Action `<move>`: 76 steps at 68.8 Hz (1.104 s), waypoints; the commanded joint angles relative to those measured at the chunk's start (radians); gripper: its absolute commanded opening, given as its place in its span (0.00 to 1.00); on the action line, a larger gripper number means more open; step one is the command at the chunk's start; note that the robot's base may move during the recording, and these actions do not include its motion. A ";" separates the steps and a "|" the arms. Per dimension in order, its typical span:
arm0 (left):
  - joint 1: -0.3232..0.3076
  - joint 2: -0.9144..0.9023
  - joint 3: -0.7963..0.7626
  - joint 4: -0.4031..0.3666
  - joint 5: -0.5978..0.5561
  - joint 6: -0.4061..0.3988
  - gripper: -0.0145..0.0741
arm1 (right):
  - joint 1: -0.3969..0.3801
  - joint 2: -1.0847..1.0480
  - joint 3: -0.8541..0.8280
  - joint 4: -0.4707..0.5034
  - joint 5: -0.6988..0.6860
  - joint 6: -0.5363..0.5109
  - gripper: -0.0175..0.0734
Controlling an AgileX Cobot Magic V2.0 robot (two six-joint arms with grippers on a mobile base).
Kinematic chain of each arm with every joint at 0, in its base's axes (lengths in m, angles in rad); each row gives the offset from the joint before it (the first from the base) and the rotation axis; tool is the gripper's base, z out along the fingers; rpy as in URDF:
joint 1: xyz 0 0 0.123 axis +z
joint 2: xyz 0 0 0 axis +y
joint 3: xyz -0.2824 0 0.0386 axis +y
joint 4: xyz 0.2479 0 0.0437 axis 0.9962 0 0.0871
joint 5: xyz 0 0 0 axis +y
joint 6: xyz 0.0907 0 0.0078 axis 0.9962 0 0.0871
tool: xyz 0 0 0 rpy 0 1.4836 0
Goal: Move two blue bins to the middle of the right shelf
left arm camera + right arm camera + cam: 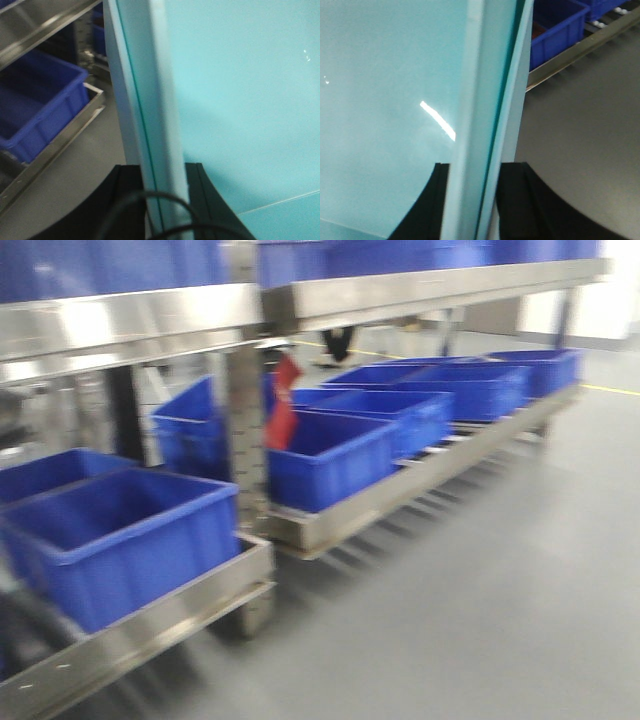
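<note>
Pale turquoise-blue bins [240, 100] fill the left wrist view. Their rim [145, 100] shows a thin dark seam, like two rims nested one in the other. My left gripper [167, 197] is shut on that rim, one black finger [130, 200] on each side. The right wrist view shows the same blue bins [380, 100], and my right gripper [472, 200] is shut on their rim [485, 100]. The right shelf's middle level [440, 285] is a steel ledge at the top of the front view. Neither gripper nor the held bins appear there.
Dark blue bins [120, 530] stand on the left rack's bottom level, and a row of them [400, 415] on the right rack's. A steel post [245, 430] with a red tag [283, 405] divides the racks. Grey floor [480, 590] lies in front.
</note>
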 commanded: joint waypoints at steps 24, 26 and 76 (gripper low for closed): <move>-0.006 -0.022 -0.020 -0.092 -0.049 0.014 0.04 | 0.001 -0.010 -0.012 -0.009 -0.119 0.008 0.02; -0.006 -0.022 -0.020 -0.092 -0.049 0.014 0.04 | 0.001 -0.010 -0.012 -0.009 -0.119 0.008 0.02; -0.006 -0.022 -0.020 -0.092 -0.049 0.014 0.04 | 0.001 -0.010 -0.012 -0.009 -0.119 0.008 0.02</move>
